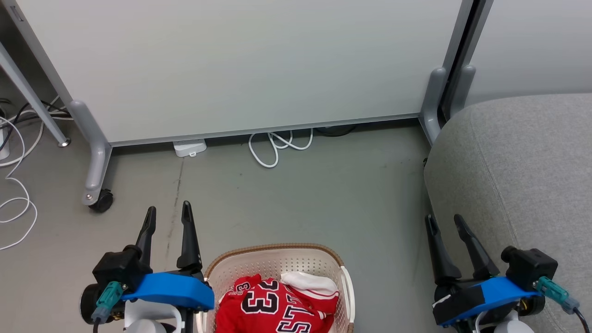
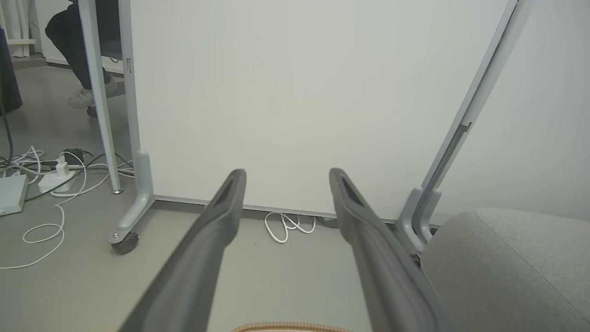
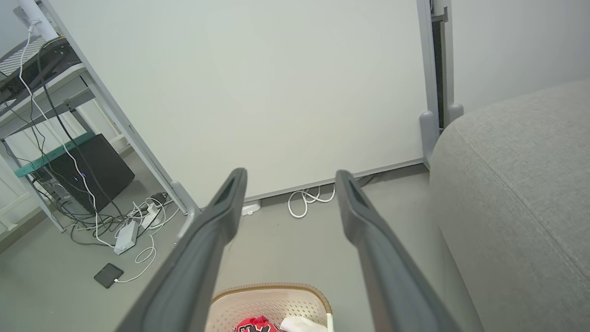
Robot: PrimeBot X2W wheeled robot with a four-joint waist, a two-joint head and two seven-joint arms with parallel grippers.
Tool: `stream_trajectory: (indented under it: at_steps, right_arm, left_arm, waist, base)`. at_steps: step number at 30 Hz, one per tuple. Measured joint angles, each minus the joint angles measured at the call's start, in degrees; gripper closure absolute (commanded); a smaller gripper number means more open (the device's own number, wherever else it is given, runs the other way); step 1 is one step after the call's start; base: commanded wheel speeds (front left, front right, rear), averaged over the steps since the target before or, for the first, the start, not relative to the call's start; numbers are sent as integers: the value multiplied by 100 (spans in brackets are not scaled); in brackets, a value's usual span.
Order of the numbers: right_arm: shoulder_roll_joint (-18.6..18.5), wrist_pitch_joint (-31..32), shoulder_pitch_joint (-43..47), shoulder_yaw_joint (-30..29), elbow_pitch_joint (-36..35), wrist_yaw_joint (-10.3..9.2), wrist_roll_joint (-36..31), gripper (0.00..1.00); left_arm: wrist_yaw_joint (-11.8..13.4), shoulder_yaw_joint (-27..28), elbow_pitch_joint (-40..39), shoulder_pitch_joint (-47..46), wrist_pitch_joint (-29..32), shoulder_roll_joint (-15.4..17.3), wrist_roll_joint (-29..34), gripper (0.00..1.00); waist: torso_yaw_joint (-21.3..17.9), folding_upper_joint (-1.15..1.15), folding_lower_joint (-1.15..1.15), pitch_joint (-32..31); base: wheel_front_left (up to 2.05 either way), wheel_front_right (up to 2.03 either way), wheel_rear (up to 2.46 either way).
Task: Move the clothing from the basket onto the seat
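The cream perforated basket (image 1: 277,259) with a brown rim sits on the floor at the bottom centre of the head view. Inside lies the clothing (image 1: 273,303), a red jersey with a black "23" and white trim. The basket (image 3: 272,302) and a corner of the red clothing (image 3: 256,325) also show low in the right wrist view. The grey seat (image 1: 522,171) fills the right side. My left gripper (image 1: 168,215) hangs open just left of the basket, holding nothing. My right gripper (image 1: 446,224) stands open between basket and seat edge, also empty.
A white partition panel (image 1: 249,64) on grey wheeled feet (image 1: 99,199) stands across the back. A coiled white cable (image 1: 277,145) and a white adapter (image 1: 189,148) lie at its base. More cables (image 1: 14,185) trail at far left. A person's foot (image 2: 85,97) shows behind the panel.
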Motion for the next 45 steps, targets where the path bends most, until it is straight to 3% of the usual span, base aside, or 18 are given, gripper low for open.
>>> stream_trajectory:
  at_steps: [30, 45]
  right_arm:
    - [-2, -347, 1, 153, 107, 7, -1330, 0]
    - [-5, -454, 23, 120, 334, 7, -1624, 0]
  left_arm:
    - [-680, 35, 686, -63, -346, -176, 1076, 0]
    - [-771, -54, 954, -106, -437, -182, 1274, 0]
  waist:
    - [15, 0, 0, 57]
    - [41, 0, 0, 67]
  base:
    - [0, 0, 0]
    - [0, 0, 0]
